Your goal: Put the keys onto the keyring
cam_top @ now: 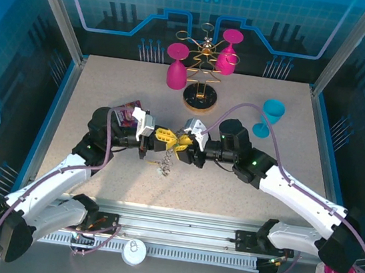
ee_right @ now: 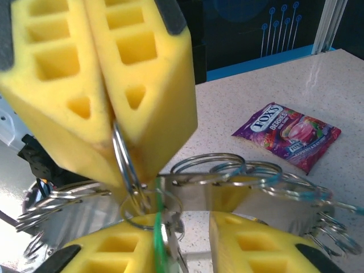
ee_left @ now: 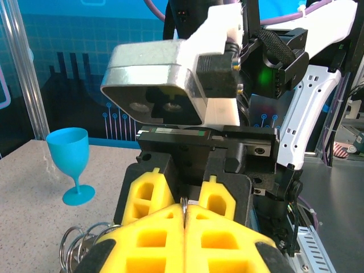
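Keyring [ee_right: 126, 162] sits between left claw [cam_top: 166, 139] and right claw [cam_top: 179, 143], rack [cam_top: 200, 97] behind.

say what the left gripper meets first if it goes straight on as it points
Almost surely the right gripper, facing the left gripper tip to tip and still open.

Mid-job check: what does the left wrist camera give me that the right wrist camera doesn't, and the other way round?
Left wrist: the blue wine glass standing upright, and the left gripper pressed shut with a thin metal edge between its fingers. Right wrist: the Fox's candy packet lying flat, the left gripper shut on a metal ring, and a green sliver below it, possibly a key. Both: the bunch of metal rings between the two grippers.
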